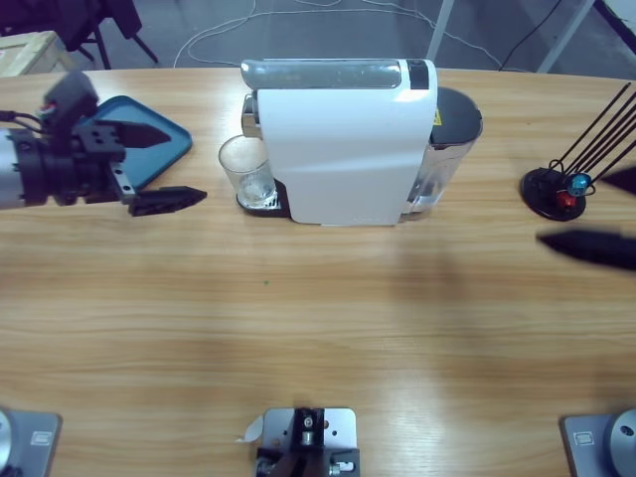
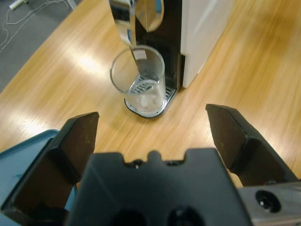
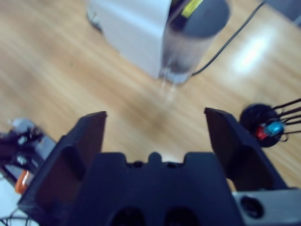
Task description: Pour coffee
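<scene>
A white coffee machine [image 1: 338, 139] stands at the middle back of the table, with its grey water tank [image 1: 452, 129] on the right end. A clear glass [image 1: 245, 171] with something white, like ice, at its bottom sits on the drip tray under the spout [image 2: 136, 19]. My left gripper [image 1: 164, 166] hovers just left of the glass, open, with nothing between its jaws. In the left wrist view the glass [image 2: 138, 80] lies straight ahead of the left gripper [image 2: 153, 127]. My right gripper [image 1: 601, 214] is at the far right edge, open and empty. Its wrist view faces the machine [image 3: 136, 28] and the tank [image 3: 195, 37].
A blue tray [image 1: 164, 149] lies on the table under my left gripper. A black wire capsule stand [image 1: 556, 189] with a red and a blue capsule is close beside my right gripper. A black cable [image 3: 235, 37] runs off behind the tank.
</scene>
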